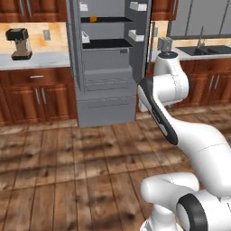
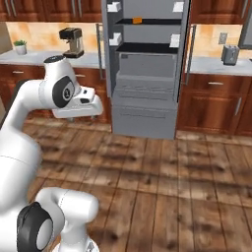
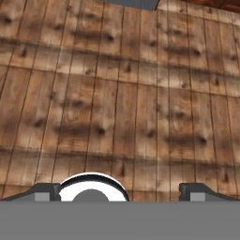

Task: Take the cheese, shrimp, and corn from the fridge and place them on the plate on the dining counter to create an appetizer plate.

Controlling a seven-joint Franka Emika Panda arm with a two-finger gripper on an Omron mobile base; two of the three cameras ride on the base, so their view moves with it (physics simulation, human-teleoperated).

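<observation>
With the gripper (image 3: pixel 119 190) spread wide and empty over the floor, well short of the fridge (image 1: pixel 108 58), reaching for the cheese (image 1: pixel 93 19) on its upper shelf risks clipping the open doors.

Grey fridge (image 1: pixel 106 67) standing open, black shelves inside, white bins on both door sides. One small orange block, the cheese (image 1: pixel 93 19), sits bright on the top black shelf. Reddish-brown wood cabinets (image 1: pixel 36 97) flank it, with pale silver handles. The tabletop (image 1: pixel 34 59) along the wall is light grey, and behind it the wall tile glows warm orange-tan. A black and silver coffee machine (image 1: pixel 19 43) is on the left. A grey toaster (image 2: pixel 229 54) is over on the right. The floor (image 3: pixel 122 103) is brown planking, heavily knotted, with darker streaks. The fingers (image 3: pixel 44 191) show dark grey. The arm (image 1: pixel 189 144) is glossy white with black joint bands.
</observation>
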